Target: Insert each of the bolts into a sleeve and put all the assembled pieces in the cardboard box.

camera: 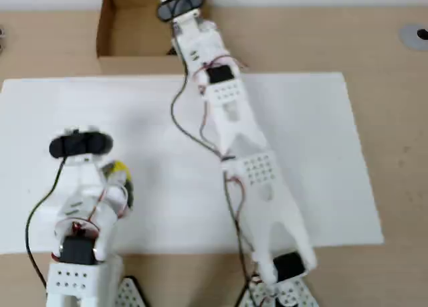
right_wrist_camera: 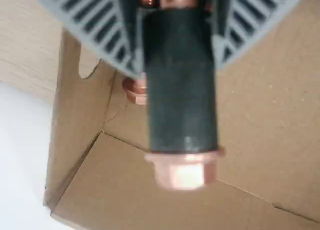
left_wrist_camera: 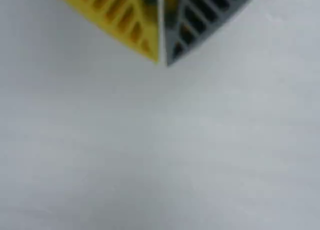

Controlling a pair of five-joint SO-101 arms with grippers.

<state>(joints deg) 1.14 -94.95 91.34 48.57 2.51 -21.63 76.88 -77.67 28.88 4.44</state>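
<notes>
The step in hand looks like the drop-off. The right gripper point(right_wrist_camera: 176, 62) hangs over the open box point(camera: 103, 33), its grey fingers clamped on a black sleeve point(right_wrist_camera: 180, 99). A copper bolt point(right_wrist_camera: 185, 172) runs through the sleeve, with its hex head at the low end and a bit of copper showing at the far end between the fingers. So this piece is assembled and held above the box's floor, not yet resting on it. Beside the sleeve and farther down, a second copper head point(right_wrist_camera: 134, 91) shows near the box's inner wall (probably a piece already delivered, though whether it wears a sleeve is hidden).

The next move, as I judge it, calls for little: lower a touch if needed, part the fingers so the piece falls inside the walls, then lift clear without catching the box's edge. How many pieces remain to be done I cannot tell.

The left gripper point(left_wrist_camera: 162, 57) sits low over the white sheet point(camera: 301, 153), its yellow and grey fingers together at the tips with nothing between them.

No label or writing can be read on box, sleeve or bolt
</notes>
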